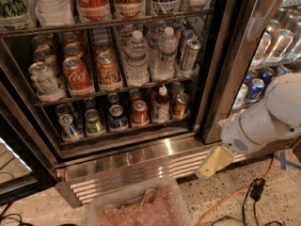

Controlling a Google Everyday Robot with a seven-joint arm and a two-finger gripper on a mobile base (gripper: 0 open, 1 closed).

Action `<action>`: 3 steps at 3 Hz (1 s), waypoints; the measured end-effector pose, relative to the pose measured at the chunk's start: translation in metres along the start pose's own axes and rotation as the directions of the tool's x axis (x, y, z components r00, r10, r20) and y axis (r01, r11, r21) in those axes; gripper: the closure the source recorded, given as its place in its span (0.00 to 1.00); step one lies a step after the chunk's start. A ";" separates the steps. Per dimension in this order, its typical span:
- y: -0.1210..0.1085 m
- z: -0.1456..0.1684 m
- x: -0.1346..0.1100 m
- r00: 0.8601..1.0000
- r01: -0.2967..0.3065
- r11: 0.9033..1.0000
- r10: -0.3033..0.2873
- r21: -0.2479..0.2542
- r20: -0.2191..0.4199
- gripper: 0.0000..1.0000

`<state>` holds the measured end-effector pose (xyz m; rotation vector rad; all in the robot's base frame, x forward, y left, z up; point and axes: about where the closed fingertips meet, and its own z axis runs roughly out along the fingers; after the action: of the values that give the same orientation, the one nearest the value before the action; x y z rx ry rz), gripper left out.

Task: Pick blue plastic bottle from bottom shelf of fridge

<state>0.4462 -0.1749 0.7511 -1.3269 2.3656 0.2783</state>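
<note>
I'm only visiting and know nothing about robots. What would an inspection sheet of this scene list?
Surface: bottom shelf, a wire rack crowded with drinks.
Job's things: blue plastic bottle upright, white cap on, right of centre on that shelf of the fridge.
Clutter: cans on either side of it; water bottles one shelf up; clear tub on the floor.
Claw: claw low at the right, before the grille's end, well apart from the bottle.
Cables: orange cable and black plug below the arm.
Surroundings: speckled floor; neighbouring compartment with cans.
</note>
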 end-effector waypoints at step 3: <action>0.028 0.115 0.022 0.981 -0.159 0.987 0.158 -0.002 0.113 0.00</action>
<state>0.4416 -0.1348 0.6378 -1.0910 2.3772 0.3815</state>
